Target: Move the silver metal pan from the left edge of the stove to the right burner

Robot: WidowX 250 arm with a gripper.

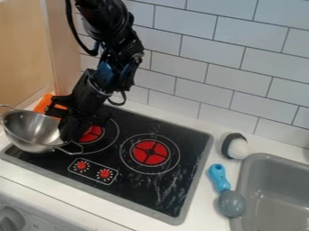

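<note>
Steel bowl (30, 135) with two wire handles is sitting at ten o'clock on the stovetop (129, 191), one handle pointing to four o'clock, the other to eleven. The black gripper (67, 126) is hanging over its right rim; from where I'm standing I can't tell how far open it is, or whether it's touching or holding the bowl. Just beyond, toward half past ten, something orange (43, 103) is lying partly hidden. Two red knobs (93, 169) are showing at eight o'clock. On the white surface (205, 207), a black-and-white brush (238, 147) is resting at three o'clock and a blue-handled utensil (231, 203) at four, beside the grey sink (265, 158).
</note>
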